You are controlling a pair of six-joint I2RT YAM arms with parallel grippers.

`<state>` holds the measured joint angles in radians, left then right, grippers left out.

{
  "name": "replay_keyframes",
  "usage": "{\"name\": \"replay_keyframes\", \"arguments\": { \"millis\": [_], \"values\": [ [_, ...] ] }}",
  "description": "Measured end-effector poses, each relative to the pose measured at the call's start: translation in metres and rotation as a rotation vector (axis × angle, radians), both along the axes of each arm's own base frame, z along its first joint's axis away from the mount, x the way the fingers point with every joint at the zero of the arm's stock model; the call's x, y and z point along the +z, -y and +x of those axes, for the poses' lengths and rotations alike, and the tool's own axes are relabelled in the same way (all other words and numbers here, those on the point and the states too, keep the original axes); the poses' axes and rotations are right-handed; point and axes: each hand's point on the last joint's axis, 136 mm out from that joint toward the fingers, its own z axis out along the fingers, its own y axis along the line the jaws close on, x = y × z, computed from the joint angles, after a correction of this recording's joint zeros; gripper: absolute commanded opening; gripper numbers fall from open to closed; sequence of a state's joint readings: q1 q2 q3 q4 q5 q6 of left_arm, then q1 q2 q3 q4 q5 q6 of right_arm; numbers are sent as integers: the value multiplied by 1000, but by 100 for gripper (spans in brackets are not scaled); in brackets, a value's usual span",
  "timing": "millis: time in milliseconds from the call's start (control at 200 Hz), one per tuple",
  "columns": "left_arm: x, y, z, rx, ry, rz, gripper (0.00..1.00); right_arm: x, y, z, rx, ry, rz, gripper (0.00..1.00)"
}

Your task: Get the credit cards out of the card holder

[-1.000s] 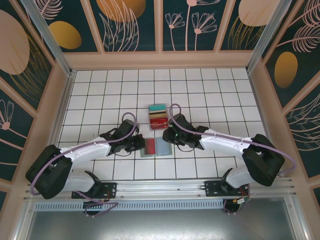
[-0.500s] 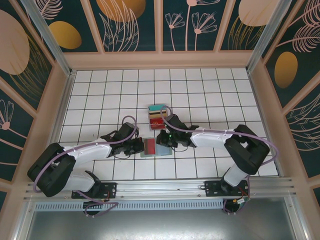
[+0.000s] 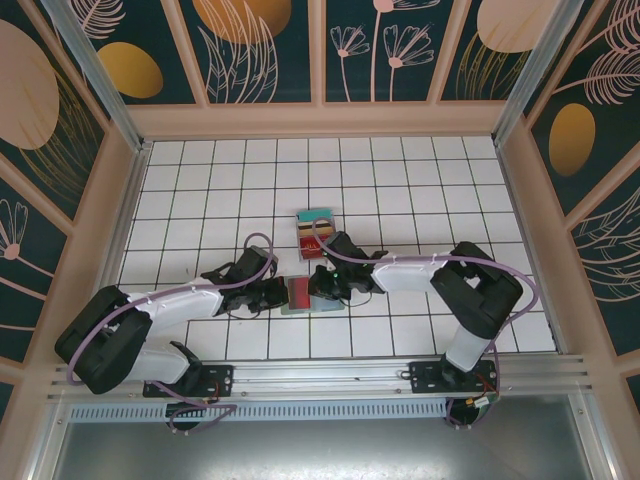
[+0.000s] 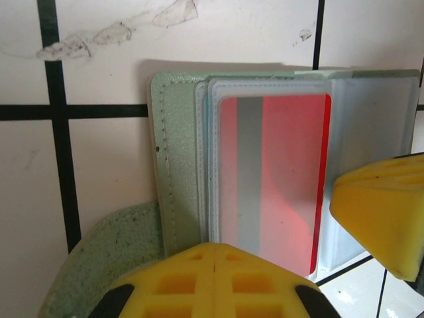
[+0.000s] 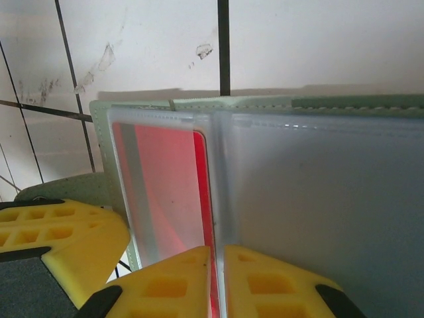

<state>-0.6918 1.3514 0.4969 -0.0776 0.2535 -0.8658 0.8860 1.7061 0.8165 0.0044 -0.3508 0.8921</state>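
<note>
White tiles [image 3: 200, 180] carry the card holder [image 4: 175, 165]; left hand [image 4: 215, 265] closed at its edge, right hand [image 5: 218, 268] closing on it.

Right wrist: card holder [image 5: 199, 105] runs off the right edge; red card [image 5: 169, 192] dulled by the frosted sleeve, no print legible; its lower end hidden behind right gripper [image 5: 218, 271]; whether card or sleeve alone will be nipped, cannot tell.
Left wrist: card's bottom edge behind left gripper [image 4: 215, 265]; what sits between its closed tips is covered.
Top: holder's ends under both grippers; clear tray [image 3: 299, 235] near end behind right arm [image 3: 400, 272]; its stack [image 3: 316, 222] too small to count.
</note>
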Motion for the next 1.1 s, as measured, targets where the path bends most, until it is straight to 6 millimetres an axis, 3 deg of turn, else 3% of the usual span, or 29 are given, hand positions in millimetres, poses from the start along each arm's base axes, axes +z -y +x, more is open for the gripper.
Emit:
{"name": "replay_keyframes", "arguments": {
  "millis": [576,741,1101],
  "values": [
    [-3,4,-1,6,-20,-23,0,-4,-2,1,1,-8,-9,15],
    [-3,4,-1,6,-22,-25,0,-4,-2,1,6,-8,-8,0],
    [-4,1,1,17,-24,-3,0,-3,5,2,-2,-4,-6,0]
  ]
}}
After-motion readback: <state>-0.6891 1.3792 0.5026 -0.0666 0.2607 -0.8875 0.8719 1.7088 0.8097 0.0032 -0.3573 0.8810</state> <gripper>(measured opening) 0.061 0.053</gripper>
